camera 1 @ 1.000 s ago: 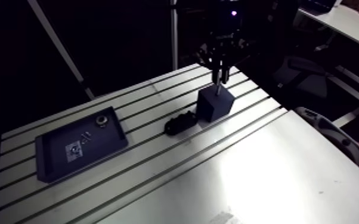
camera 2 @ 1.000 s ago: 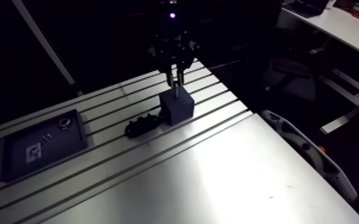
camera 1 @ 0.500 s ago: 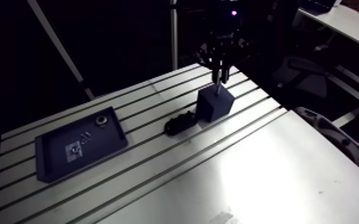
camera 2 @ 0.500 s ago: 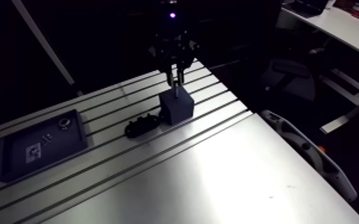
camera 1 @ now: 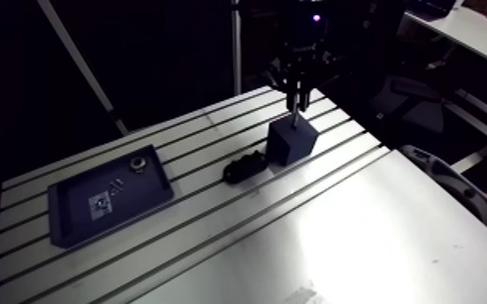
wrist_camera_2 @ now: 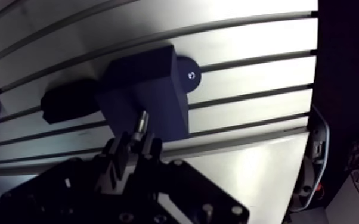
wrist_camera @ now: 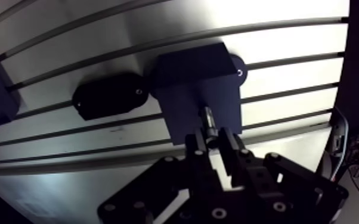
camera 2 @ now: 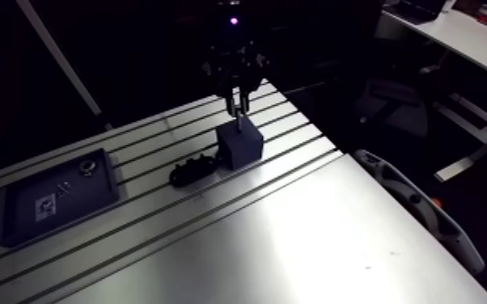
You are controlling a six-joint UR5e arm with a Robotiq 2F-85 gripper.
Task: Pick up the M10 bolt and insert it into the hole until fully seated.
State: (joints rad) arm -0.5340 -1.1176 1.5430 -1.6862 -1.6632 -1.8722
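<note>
pincer (wrist_camera: 212, 140) pinching the m10 bolt (wrist_camera: 208, 118) by its upper end, both fingers pressed against it. bolt upright, directly over the dark blue block (camera 1: 291, 142). its lower end meets the block's top face; how deep it sits cannot be judged. a black part (camera 1: 244, 166) lies just beside the block on the slotted worktop (camera 1: 336, 234). a dark tray (camera 1: 146, 194) sits well apart from the block, holding a small ring (camera 1: 137, 162) and other small pieces.
</note>
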